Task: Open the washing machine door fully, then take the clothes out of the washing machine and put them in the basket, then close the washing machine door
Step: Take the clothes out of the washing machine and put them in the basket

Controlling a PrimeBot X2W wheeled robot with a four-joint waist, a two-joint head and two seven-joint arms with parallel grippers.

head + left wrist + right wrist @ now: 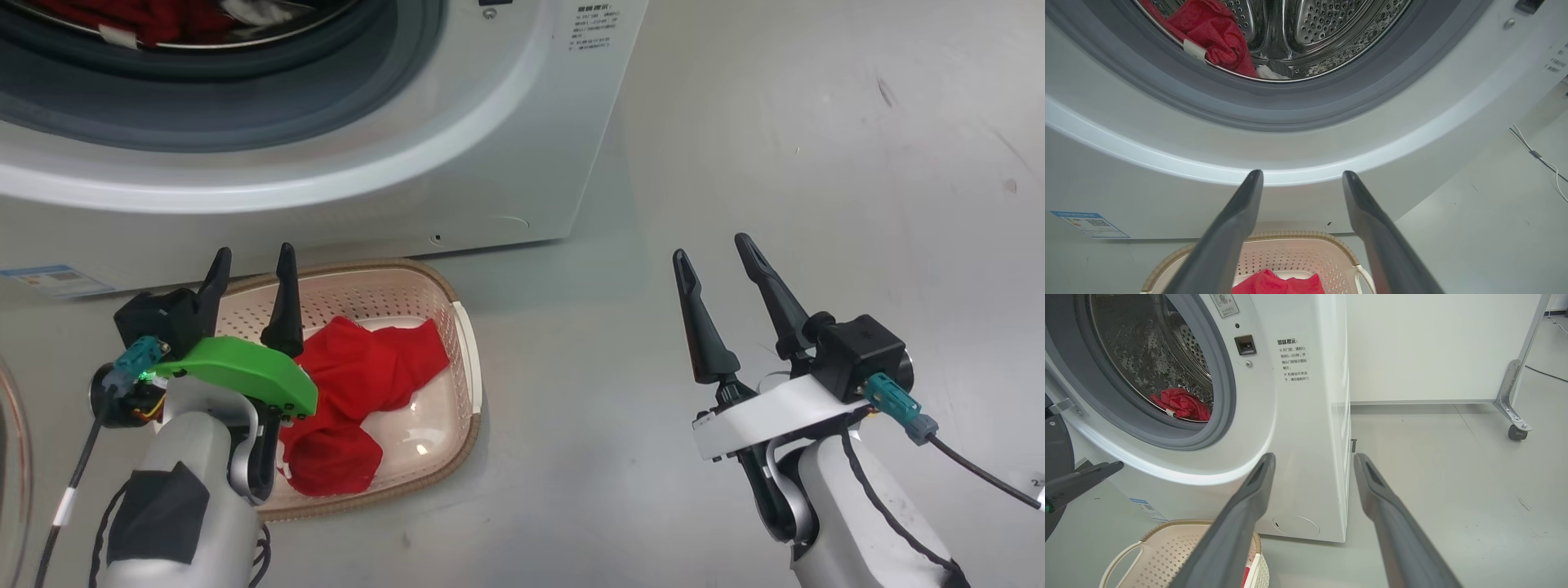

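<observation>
The washing machine (pixel 506 122) stands open, its door's black rim (pixel 1059 445) swung out at the left edge of the right wrist view. Red clothes (pixel 1212 28) lie in the drum at the grey seal, also seen as red clothes (pixel 1182 404); a bit of white cloth (pixel 1267 73) lies beside them. The cream basket (pixel 461 327) sits on the floor in front of the machine with a red garment (pixel 359 384) in it. My left gripper (pixel 254 251) hangs open and empty above the basket's far end. My right gripper (pixel 710 247) is open and empty over the floor to the right.
A blue sticker (pixel 53 280) marks the machine's lower front. A white wall panel on a wheeled metal foot (pixel 1515 428) stands behind on the right, and a thin white cable (pixel 1539 157) lies on the grey floor (pixel 816 163).
</observation>
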